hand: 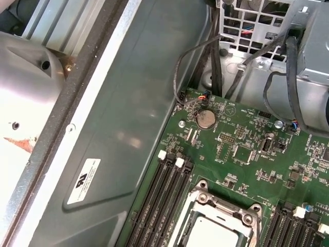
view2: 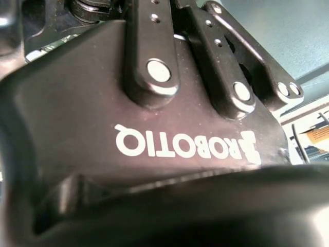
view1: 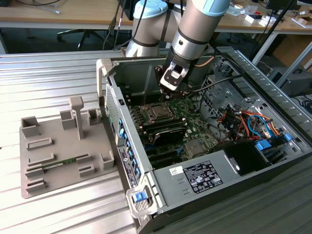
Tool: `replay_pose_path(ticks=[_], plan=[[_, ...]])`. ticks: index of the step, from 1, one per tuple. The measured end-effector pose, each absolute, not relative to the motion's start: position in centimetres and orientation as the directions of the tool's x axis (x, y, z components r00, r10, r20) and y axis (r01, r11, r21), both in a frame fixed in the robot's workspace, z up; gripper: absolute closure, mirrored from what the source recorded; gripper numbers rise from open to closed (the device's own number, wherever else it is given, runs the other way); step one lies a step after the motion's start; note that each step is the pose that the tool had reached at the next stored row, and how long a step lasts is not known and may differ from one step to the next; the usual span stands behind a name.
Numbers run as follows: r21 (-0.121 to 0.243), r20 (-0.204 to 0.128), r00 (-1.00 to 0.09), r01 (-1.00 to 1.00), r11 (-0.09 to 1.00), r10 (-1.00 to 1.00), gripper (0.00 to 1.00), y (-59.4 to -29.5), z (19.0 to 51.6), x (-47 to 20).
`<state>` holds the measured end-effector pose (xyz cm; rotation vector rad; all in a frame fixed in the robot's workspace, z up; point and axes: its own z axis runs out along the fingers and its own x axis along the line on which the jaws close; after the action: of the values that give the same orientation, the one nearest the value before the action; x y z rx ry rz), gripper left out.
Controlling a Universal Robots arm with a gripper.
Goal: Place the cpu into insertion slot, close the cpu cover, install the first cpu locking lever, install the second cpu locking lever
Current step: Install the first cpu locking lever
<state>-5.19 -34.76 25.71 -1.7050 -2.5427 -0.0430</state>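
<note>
In the exterior view my gripper (view1: 168,87) hangs inside the open computer case, a little above and behind the insertion slot (view1: 157,112) on the green board. The first wrist view looks down on the slot (hand: 216,224). The cpu (hand: 213,234), with its pale silvery top, lies in the slot. The cpu cover (hand: 205,198), a silver metal frame, lies flat around the cpu. I cannot make out the locking levers. The gripper's black body (view2: 154,128) shows close up in the second wrist view.
Long black memory slots (hand: 159,206) run beside the socket, and a coin cell (hand: 206,119) and black cables (hand: 195,56) lie behind it. The case wall (hand: 128,103) is close by. A grey fixture tray (view1: 63,151) sits on the exterior view's left, and a labelled grey box (view1: 200,175) in front.
</note>
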Motion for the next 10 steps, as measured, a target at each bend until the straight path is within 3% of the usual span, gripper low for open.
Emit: replay_pose_path(ticks=[10], plan=[[-0.021,0.082,-0.394,0.918,0.397,0.915,0.89,-34.76,25.71,-5.19]])
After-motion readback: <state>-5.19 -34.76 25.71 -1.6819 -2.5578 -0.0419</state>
